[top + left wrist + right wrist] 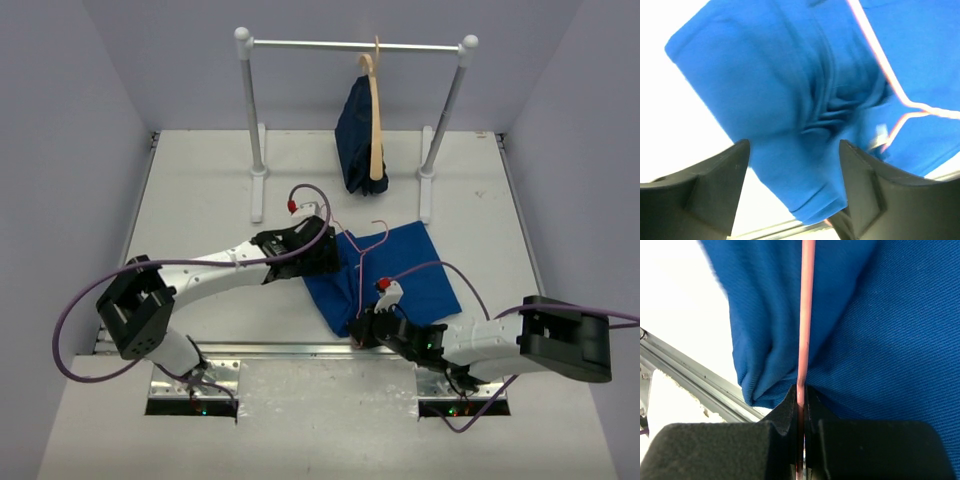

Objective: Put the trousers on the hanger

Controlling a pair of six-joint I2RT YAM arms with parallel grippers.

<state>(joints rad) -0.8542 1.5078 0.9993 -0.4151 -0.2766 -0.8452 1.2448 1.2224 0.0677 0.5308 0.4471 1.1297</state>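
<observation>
The royal-blue trousers [400,272] lie crumpled on the white table, right of centre. The thin pink-red hanger [359,275] lies across them, its hook [380,228] pointing toward the back. My left gripper [328,252] hovers at the trousers' left edge, open. In the left wrist view its dark fingers [722,172] stand wide apart over the blue cloth [780,90], holding nothing, and the hanger wire [880,65] runs at the upper right. My right gripper [801,392] sits at the trousers' near edge, shut on the hanger wire [806,305], with blue cloth [890,340] bunched around it.
A clothes rail [355,45] on two white posts stands at the back. From it hangs a pale wooden hanger [374,110] carrying a dark navy garment [355,135]. A metal rail [280,350] runs along the table's near edge, close beside my right gripper [362,326].
</observation>
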